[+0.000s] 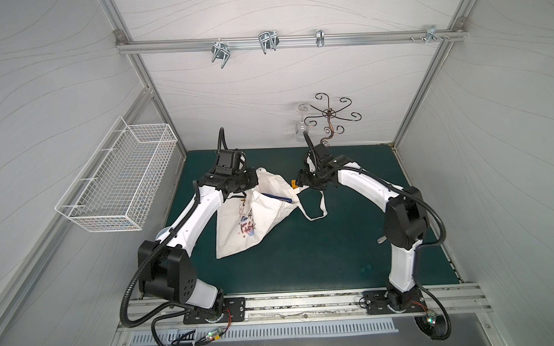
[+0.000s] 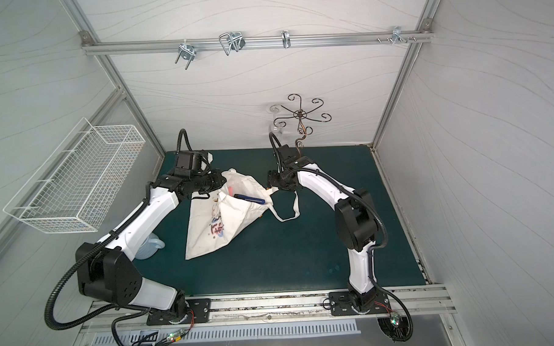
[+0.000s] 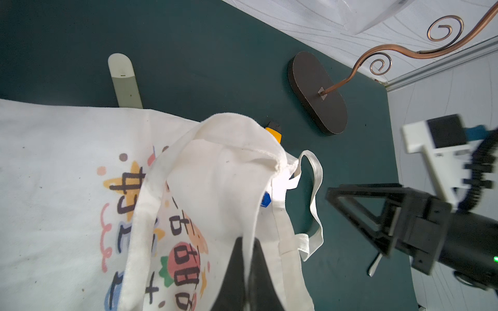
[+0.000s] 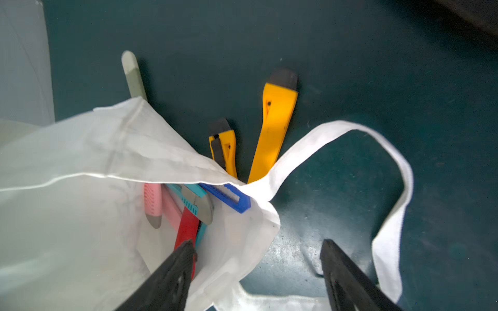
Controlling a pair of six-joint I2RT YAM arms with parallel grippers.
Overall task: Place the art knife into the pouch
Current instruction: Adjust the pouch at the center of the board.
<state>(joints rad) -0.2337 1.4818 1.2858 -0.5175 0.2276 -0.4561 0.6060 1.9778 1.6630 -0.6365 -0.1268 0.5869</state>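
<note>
Gently: clearing the pouch mouth

The pouch point(image 3: 67, 161) is pinched at its rim by the left tool point(image 3: 246, 242). The right tool point(image 4: 258, 245) is spread, empty, to the right of the red art knife point(image 4: 187, 229) lying inside. It should be raised straight, clear of the handle loop point(image 4: 398, 172).

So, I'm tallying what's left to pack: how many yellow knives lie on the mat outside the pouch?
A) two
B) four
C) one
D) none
A: the short yellow knife and the long yellow knife both lie on the green mat beside the pouch mouth.
</note>
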